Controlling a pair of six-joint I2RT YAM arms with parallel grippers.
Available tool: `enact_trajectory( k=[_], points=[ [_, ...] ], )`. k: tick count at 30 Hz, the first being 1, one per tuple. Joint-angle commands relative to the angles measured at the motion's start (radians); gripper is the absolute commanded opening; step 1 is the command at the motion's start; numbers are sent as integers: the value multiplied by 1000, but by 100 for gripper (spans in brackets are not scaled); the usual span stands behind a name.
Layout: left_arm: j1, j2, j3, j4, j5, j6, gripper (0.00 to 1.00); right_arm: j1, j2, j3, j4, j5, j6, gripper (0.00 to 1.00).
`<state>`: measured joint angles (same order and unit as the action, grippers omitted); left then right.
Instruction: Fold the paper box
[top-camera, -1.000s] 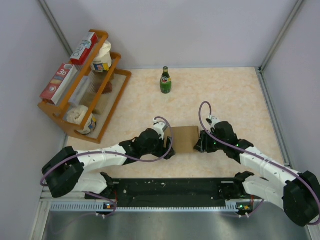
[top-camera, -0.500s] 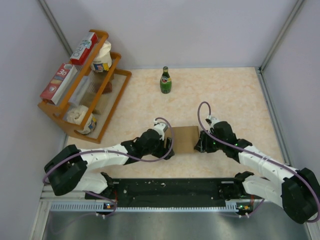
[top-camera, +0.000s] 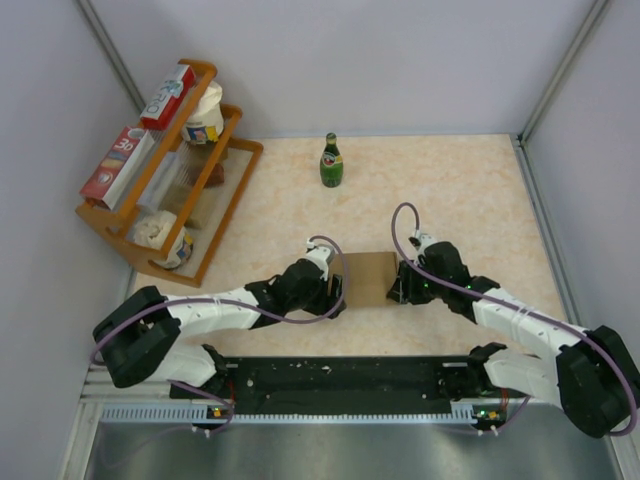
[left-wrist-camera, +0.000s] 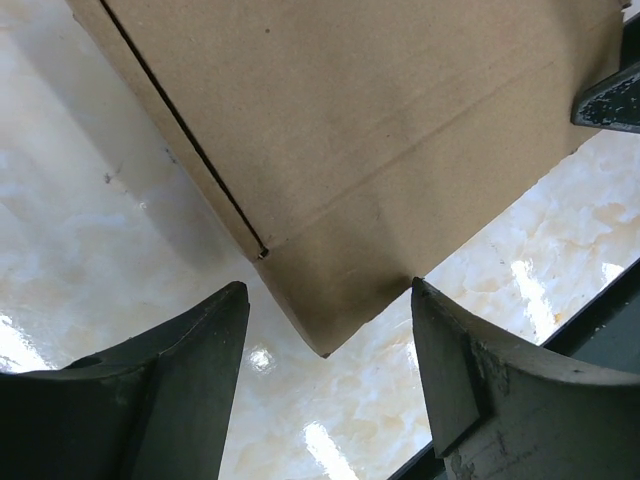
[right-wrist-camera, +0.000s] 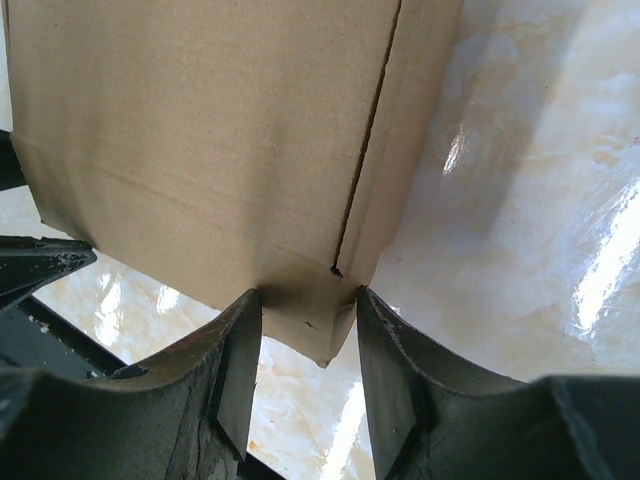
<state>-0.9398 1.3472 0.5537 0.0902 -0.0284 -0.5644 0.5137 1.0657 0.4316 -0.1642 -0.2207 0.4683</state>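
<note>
The paper box (top-camera: 369, 277) is a small plain brown carton lying on the marbled table between my two grippers. My left gripper (top-camera: 336, 287) is at its left end. In the left wrist view the box (left-wrist-camera: 380, 130) pokes a corner between the spread fingers of the left gripper (left-wrist-camera: 328, 290); the right fingertip (left-wrist-camera: 440, 330) touches its edge and the left fingertip stands apart from it. My right gripper (top-camera: 401, 283) is at the box's right end. In the right wrist view the right gripper (right-wrist-camera: 309, 295) pinches a corner of the box (right-wrist-camera: 200, 130) with both fingers against the cardboard.
A green bottle (top-camera: 331, 161) stands behind the box toward the back wall. A wooden rack (top-camera: 238, 196) at the left holds red-and-white printed boxes and tubs. The black base rail (top-camera: 340, 378) runs along the near edge. Walls close in both sides.
Both pairs of fingers have closed in slightly on the box ends. The box and both arms have barely shifted.
</note>
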Motion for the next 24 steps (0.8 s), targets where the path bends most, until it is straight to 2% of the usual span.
enact_trajectory(
  k=[1,14,24],
  points=[
    [-4,17,29,22,-22,20,70,-7,8,-7,42,12,4,42],
    [-4,6,32,3,-41,29,70,-9,4,-7,42,9,3,43],
    [-5,-57,-29,48,-56,21,70,-9,-12,-30,72,-5,3,52]
  ],
)
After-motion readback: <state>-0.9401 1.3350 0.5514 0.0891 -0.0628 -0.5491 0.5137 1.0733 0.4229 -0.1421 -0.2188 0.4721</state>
